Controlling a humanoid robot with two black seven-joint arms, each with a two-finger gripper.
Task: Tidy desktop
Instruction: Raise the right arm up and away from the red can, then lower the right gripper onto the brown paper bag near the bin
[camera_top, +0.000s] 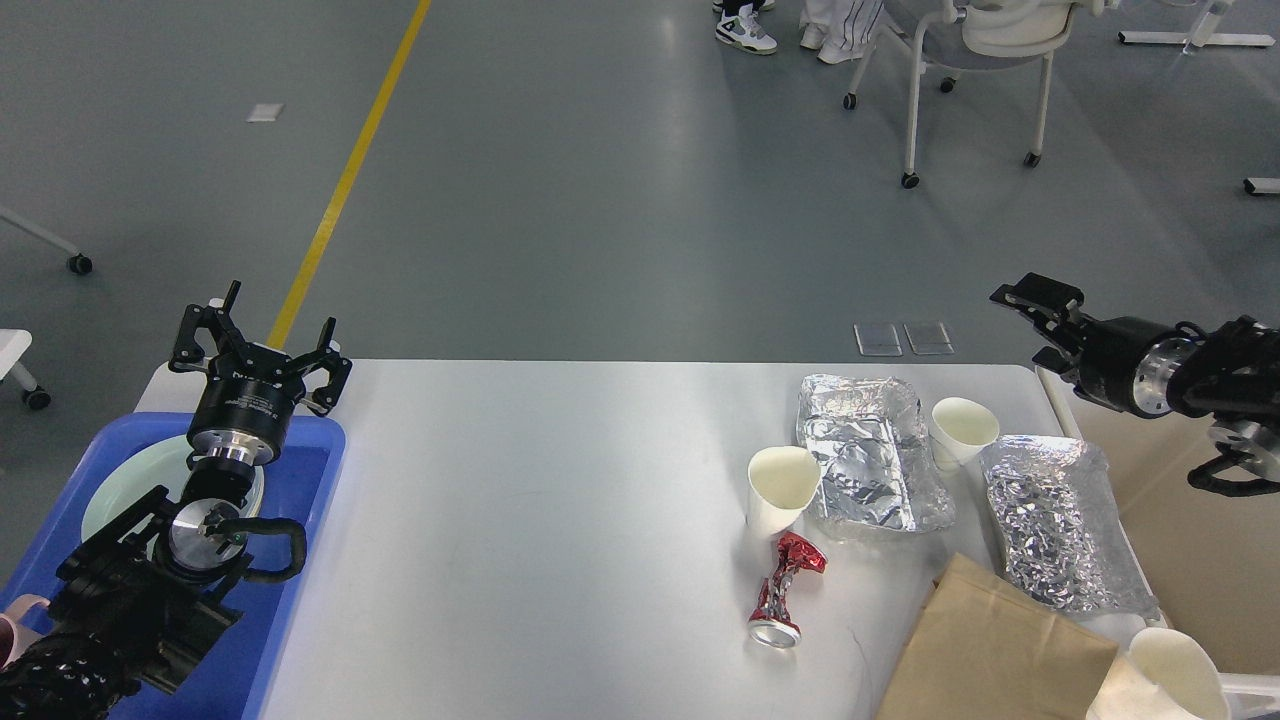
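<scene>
Left tool (258, 335) hangs open, fingers spread, above the blue tray (305, 480) at the worktop's left edge, a pale plate (120, 480) in the tray beneath it. Right tool (1030, 305) sits off the right edge above the bin (1200, 560), open. On the white worktop (550, 520), near its right edge: three cups (780, 485), foil packs (865, 465), a crushed red can (782, 590), a brown bag (995, 650).

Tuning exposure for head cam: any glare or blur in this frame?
Head view: soft overhead glare on the desktop and the floor; bright specular glints on both foil wraps; left gripper and crushed can sharp; right gripper dark, fingers hard to separate.
</scene>
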